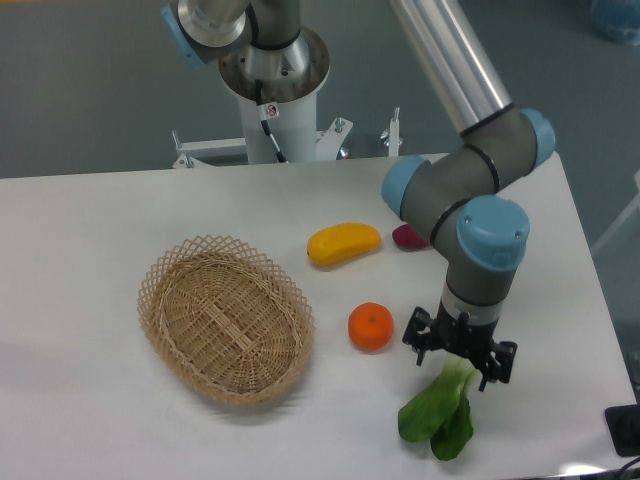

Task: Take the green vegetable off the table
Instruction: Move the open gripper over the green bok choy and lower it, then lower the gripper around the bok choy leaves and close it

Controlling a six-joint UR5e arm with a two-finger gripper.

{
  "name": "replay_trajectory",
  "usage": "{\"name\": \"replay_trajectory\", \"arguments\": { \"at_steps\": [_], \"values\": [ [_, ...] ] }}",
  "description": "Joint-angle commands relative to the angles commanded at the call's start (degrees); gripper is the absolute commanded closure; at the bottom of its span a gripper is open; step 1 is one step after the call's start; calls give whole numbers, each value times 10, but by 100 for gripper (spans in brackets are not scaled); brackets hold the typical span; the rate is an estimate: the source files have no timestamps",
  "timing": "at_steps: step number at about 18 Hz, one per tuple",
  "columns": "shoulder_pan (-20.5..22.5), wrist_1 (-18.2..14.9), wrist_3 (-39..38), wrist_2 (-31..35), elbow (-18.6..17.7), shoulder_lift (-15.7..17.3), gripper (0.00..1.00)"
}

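End effector (460, 358) at lower right sits over the bok choy (440, 412) stem on the worktop (90, 400), grip state unclear; grasp step, next needs confirmed closure, then lift.

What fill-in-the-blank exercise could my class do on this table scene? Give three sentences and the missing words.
1. The gripper is directly over the pale stem end of the ______ vegetable.
2. The woven basket holds ______ pieces of food.
3. The round fruit between the basket and the gripper is the ______, with the yellow fruit behind it.

Missing words: green; no; orange
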Motion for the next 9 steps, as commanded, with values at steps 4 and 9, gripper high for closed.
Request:
{"name": "replay_trajectory", "arguments": {
  "at_steps": [4, 9],
  "values": [
    [-1, 25, 2, 0, 3, -13, 0],
    [-2, 45, 4, 1, -1, -24, 0]
  ]
}}
